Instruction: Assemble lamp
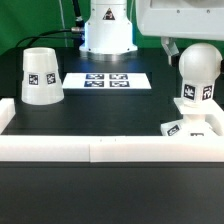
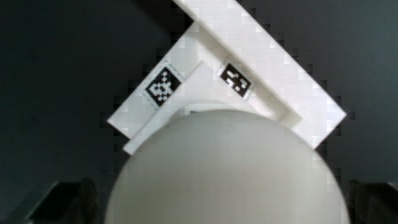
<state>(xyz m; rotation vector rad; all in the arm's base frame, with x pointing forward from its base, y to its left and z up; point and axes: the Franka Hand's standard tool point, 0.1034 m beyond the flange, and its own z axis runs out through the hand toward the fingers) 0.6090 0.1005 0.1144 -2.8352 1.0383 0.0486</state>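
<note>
White bulb (image 1: 197, 72) was right over the base (image 1: 190, 127), right side of frame, contact unclear. Tool (image 2: 210, 205) straddled it; can't tell if clamped. Risk: neck off-centre would jam or tip, or shove the base into the wall (image 1: 60, 150). Count: one tabletop (image 1: 110, 115), one shade (image 1: 41, 76), one bulb, one base.

The white shade (image 1: 40, 75), white bulb (image 1: 197, 70) and white base (image 1: 190, 128) all carry black-and-white square tags; the white marker board (image 1: 105, 80) shows two rows of them on the black table (image 1: 100, 115).
</note>
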